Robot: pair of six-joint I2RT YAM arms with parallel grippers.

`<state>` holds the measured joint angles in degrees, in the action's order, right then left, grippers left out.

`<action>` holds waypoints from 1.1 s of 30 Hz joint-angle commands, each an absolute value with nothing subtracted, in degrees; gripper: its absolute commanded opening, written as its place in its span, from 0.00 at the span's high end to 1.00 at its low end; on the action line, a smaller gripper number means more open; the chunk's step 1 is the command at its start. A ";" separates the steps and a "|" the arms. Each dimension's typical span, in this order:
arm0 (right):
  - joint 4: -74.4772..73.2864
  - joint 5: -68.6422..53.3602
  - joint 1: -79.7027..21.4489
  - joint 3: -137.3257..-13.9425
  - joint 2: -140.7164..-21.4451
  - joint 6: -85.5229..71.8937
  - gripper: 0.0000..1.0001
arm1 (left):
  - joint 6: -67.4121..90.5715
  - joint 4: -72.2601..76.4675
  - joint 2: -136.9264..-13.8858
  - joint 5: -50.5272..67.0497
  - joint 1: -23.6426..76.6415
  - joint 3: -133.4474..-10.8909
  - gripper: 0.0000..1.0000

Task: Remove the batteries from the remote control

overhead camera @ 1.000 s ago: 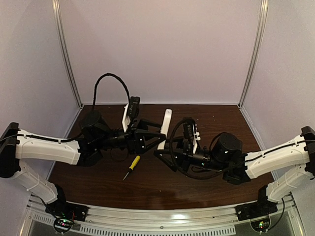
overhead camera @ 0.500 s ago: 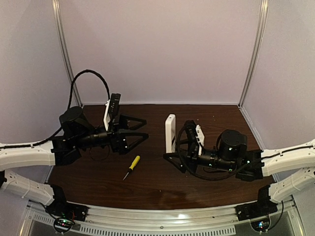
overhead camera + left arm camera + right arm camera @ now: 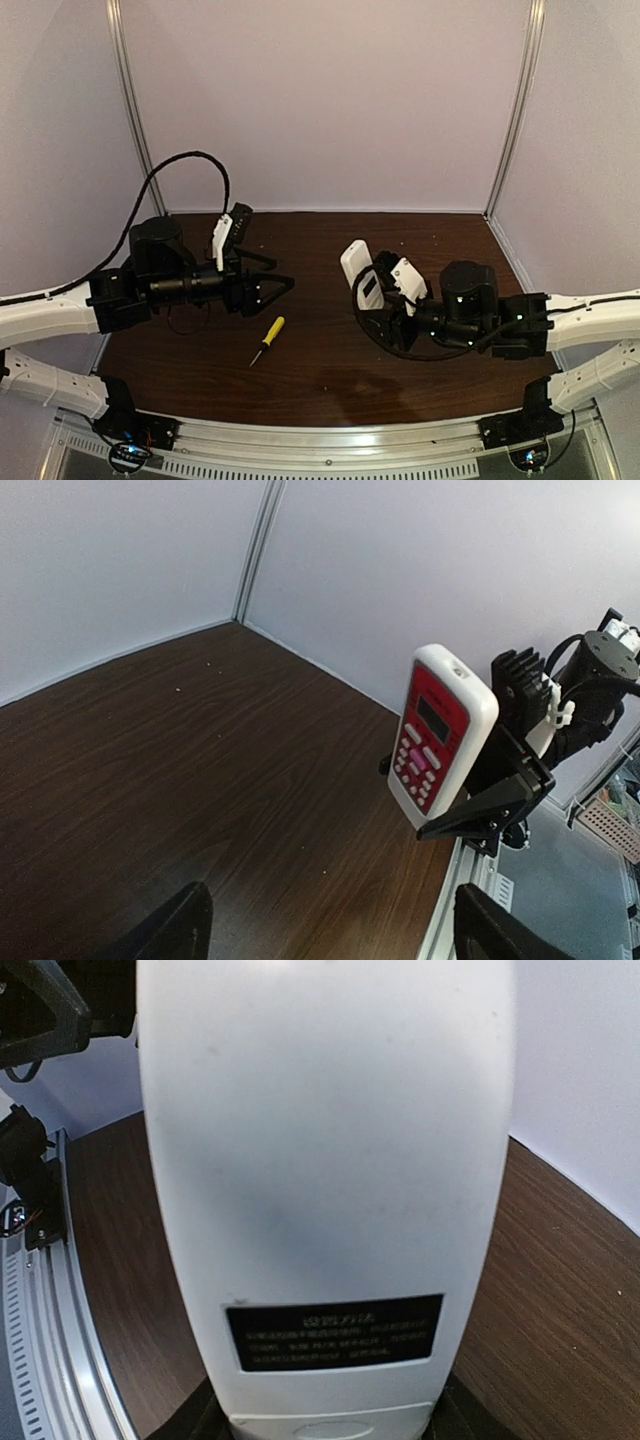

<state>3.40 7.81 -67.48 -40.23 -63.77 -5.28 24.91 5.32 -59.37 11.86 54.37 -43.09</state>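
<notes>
The remote control (image 3: 358,268) is a white bar held above the table, its lower end clamped in my right gripper (image 3: 380,300). The left wrist view shows the remote control's (image 3: 440,735) red button face and dark display, with the right gripper (image 3: 480,800) shut on its bottom. In the right wrist view the remote control's (image 3: 325,1160) plain white back fills the frame, with a black label low on it. My left gripper (image 3: 270,278) hangs open and empty well to the left; its fingers (image 3: 170,925) stand wide apart. The batteries are hidden.
A yellow-handled screwdriver (image 3: 268,338) lies on the dark wooden table (image 3: 330,380) between the arms, nearer the left one. White walls close the back and sides. A metal rail (image 3: 330,445) runs along the near edge.
My left gripper has let go of the remote, opened wide and drawn back to the left. The right arm has kept the remote and tilted it, top leaning left.
</notes>
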 commanded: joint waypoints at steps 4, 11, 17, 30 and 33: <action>-2.92 15.93 -68.99 -42.25 -63.15 2.87 0.74 | 26.95 0.31 -63.66 14.36 54.31 -49.36 0.18; -3.28 20.90 -74.04 -43.01 -64.78 6.85 0.74 | 27.51 -1.54 -67.21 17.74 54.35 -52.77 0.19; -5.06 25.23 -76.45 -44.10 -66.92 8.08 0.74 | 27.43 -2.66 -71.04 19.67 55.75 -56.71 0.22; -6.69 28.52 -77.25 -45.46 -69.76 8.67 0.75 | 25.93 -5.17 -75.56 20.72 58.22 -61.12 0.23; -7.13 29.22 -77.33 -46.00 -70.76 8.69 0.75 | 25.51 -6.57 -77.62 21.05 58.22 -62.92 0.26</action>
